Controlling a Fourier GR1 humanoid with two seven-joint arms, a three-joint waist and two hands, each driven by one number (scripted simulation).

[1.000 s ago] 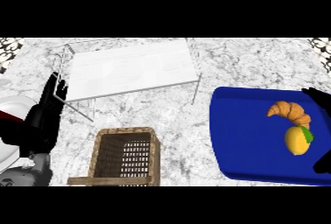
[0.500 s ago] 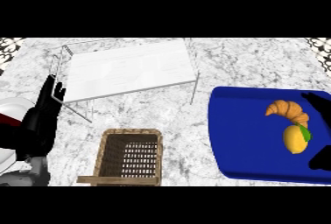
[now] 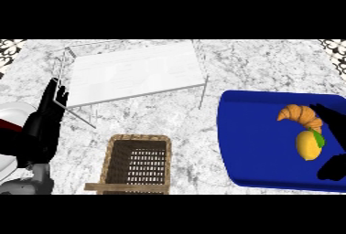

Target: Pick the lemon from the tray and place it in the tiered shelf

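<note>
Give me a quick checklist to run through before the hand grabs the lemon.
1. Lemon lies on the blue tray: ok.
2. Right hand beside the lemon, not yet closed on it: ok.
3. Croissant touches the lemon, may get nudged: not ok.
4. Tiered shelf top bare: ok.
5. Left hand resting open at the left edge, near the shelf: ok.
6. Wicker basket off the carry path: cannot tell.

- The right hand (image 3: 334,142) runs off the frame at three o'clock; only dark fingers and a dark patch show, so whether they curl is impossible to tell.
- The wicker basket (image 3: 135,164) is cut off at six o'clock, near rim gone.
- The blue tray (image 3: 260,137) loses its three o'clock edge.
- The left hand (image 3: 51,107) covers part of the tiered shelf (image 3: 135,71) at nine o'clock.
</note>
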